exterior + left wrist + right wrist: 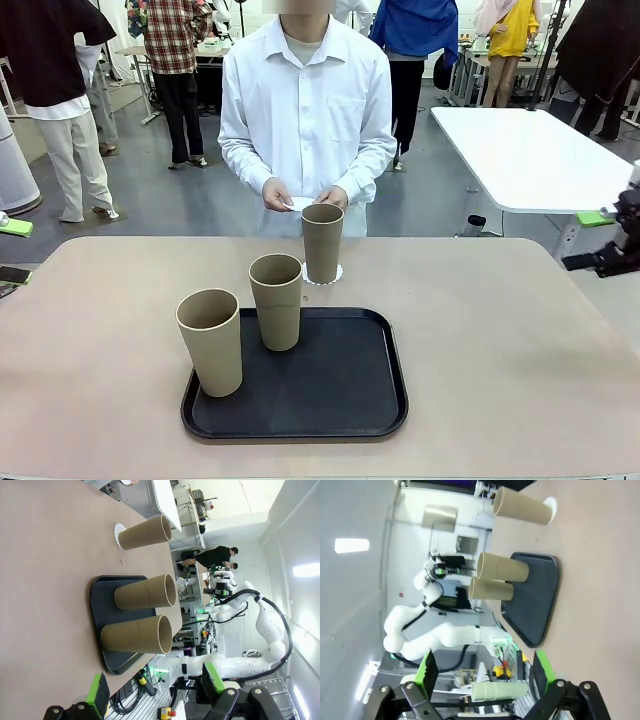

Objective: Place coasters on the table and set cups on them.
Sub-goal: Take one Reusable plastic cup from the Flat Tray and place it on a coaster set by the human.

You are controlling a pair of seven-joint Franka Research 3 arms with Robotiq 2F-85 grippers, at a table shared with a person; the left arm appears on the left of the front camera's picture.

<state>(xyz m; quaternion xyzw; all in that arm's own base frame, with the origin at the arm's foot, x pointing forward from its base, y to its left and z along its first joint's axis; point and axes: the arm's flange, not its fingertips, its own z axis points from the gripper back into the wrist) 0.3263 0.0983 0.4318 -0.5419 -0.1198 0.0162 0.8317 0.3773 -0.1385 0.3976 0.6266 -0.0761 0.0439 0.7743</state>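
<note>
- Cups (145,592): three, all upright, none in a gripper.
- Left gripper (155,687): fingers spread wide with nothing between them. It looks across the table (45,580) at the cups from the side, well apart from them.
- Right gripper (485,672): spread wide too, and bare. It sits out by the table's right edge, well apart from the tray (330,400).
- Near cup (211,342): on the black tray, in the front-left corner.
- Mid cup (276,302): on the tray near its far edge, just beside the near cup and not touching it.
- Far cup (322,243): off the tray, on the table just past the tray's far edge. It stands on a coaster (119,536), whose lacy rim shows around the base.
- Person at the far side: one hand (277,194) and the other hand (333,197) are held close together at the waist, behind the far cup.
- White piece (300,203) between those hands: probably more coasters, too small to count.
</note>
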